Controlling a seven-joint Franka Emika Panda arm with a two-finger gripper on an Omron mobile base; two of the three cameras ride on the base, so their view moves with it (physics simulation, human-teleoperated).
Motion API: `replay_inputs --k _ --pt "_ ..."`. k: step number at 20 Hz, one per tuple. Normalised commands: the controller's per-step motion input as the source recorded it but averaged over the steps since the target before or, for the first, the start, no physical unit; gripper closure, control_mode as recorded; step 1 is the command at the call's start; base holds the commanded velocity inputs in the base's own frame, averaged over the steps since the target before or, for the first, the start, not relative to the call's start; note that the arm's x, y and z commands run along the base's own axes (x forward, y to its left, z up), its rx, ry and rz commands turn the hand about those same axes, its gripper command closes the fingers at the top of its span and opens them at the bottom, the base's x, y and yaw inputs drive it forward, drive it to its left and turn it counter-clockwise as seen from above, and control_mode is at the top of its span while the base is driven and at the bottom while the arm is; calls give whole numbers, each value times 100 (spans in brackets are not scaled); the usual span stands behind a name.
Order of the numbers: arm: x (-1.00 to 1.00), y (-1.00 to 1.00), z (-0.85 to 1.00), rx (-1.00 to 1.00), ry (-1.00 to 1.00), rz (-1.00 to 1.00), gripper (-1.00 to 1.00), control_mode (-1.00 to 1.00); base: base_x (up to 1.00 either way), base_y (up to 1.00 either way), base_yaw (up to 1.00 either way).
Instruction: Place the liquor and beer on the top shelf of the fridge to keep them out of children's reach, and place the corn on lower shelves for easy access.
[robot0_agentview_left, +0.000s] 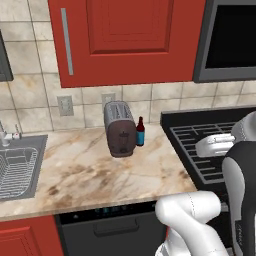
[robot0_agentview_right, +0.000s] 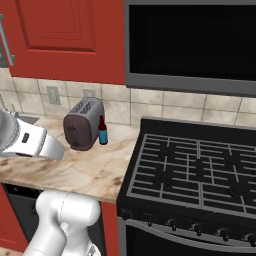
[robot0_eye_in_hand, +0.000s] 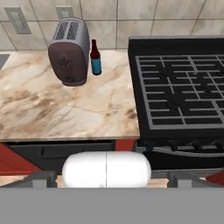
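Beer (robot0_eye_in_hand: 95, 57): slim dark red-brown bottle, long neck, blue label; upright on marble counter (robot0_eye_in_hand: 65, 109), upper left of hand view, just right of the toaster (robot0_eye_in_hand: 69, 51). Label text too small to read. Black stove (robot0_eye_in_hand: 179, 87) fills right half of frame. Claw: fingertips discernible at the bottom corners, spread wide open; nothing seen held

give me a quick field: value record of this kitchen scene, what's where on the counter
beer: bottle upright on the counter, beside the toaster, on its stove side
toaster: near the tiled wall, slots up
counter: marbled stone, between sink and stove
stove: black gas range, grates bare
sink: at the counter's far left, with a wire rack
pincer: fingertips low in the hand view, far from the beer, open
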Motion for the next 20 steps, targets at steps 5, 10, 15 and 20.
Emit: replay_inputs --k 5,10,15,20 --pt "44 16 -8 -1 1 0 -100 -100 0 0 0" --pt "48 0 -13 0 0 4 -100 -100 0 0 0" --pt "44 0 -18 0 0 6 -100 -100 0 0 0" --pt "35 0 -24 0 0 6 -100 -100 0 0 0"
